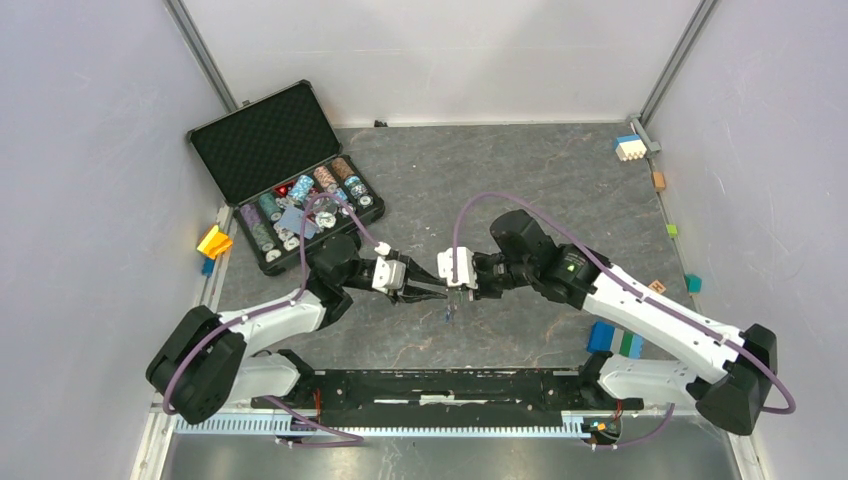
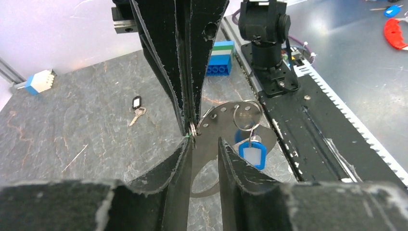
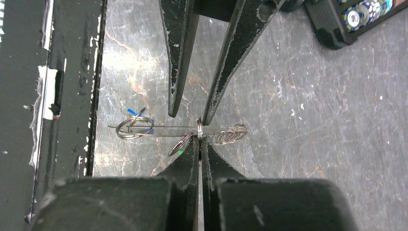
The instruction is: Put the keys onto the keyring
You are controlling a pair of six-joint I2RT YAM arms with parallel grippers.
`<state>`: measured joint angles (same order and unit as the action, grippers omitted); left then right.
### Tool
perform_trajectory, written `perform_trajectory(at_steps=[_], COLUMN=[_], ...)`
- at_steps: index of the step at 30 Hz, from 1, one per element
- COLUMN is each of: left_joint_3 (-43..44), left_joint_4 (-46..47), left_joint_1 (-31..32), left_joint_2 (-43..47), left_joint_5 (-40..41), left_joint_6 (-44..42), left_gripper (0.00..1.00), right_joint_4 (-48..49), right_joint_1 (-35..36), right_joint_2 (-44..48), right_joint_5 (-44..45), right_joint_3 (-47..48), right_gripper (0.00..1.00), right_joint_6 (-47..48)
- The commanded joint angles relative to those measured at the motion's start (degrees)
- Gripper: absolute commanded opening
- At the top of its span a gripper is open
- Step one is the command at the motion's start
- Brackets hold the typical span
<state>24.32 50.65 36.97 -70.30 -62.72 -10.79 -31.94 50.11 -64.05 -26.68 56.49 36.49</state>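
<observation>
My right gripper [image 3: 199, 138] is shut on a small split ring at the rim of the keyring [image 2: 224, 117], a thin dark oval held upright above the table. A key with a blue tag [image 2: 252, 155] hangs from the keyring on a small split ring [image 2: 248, 115]. Beside the right fingertips shows a speck of green tag [image 3: 180, 152]; its key is hidden. My left gripper [image 2: 206, 144] faces the right one with its jaws open, both fingertips just short of the keyring's flat face, holding nothing. A key with a black tag [image 2: 137, 102] lies on the table further off. From above, both grippers [image 1: 440, 288] meet mid-table.
An open case of poker chips [image 1: 285, 180] stands at the back left. Toy blocks lie around: a blue and green stack [image 2: 220, 60] near the right arm's base, a white and blue one [image 1: 628, 147] at the back right, a yellow one [image 1: 213, 241] at the left edge.
</observation>
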Motion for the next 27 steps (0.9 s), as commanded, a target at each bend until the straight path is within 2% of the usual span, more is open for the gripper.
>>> perform_trajectory(at_steps=[1, 10, 20, 24, 27], left_joint_3=[3.0, 2.4, -1.9, -2.2, -2.3], left_joint_4=[-8.3, -8.0, 2.7, 4.7, 4.6], left_joint_1=[-0.5, -0.6, -0.5, -0.5, -0.5], left_joint_2=[1.3, 2.5, 0.0, 0.0, -0.1], left_joint_5=[2.3, 6.4, 6.9, 7.1, 7.7], left_joint_6=[-7.4, -9.1, -8.4, -7.2, -7.2], left_gripper=[0.35, 0.36, 0.39, 0.30, 0.27], right_joint_4=[-3.4, -5.8, -8.6, -9.0, -8.9], right_joint_1=[1.6, 4.4, 5.9, 6.2, 6.1], right_joint_2=[-1.5, -5.7, -9.5, -10.1, -10.1], right_joint_5=[6.5, 10.7, 14.3, 14.5, 14.1], right_joint_3=[4.9, 8.8, 12.2, 12.7, 12.8], right_gripper=[0.00, 0.00, 0.00, 0.00, 0.00], right_joint_6=[0.5, 0.4, 0.1, 0.2, 0.1])
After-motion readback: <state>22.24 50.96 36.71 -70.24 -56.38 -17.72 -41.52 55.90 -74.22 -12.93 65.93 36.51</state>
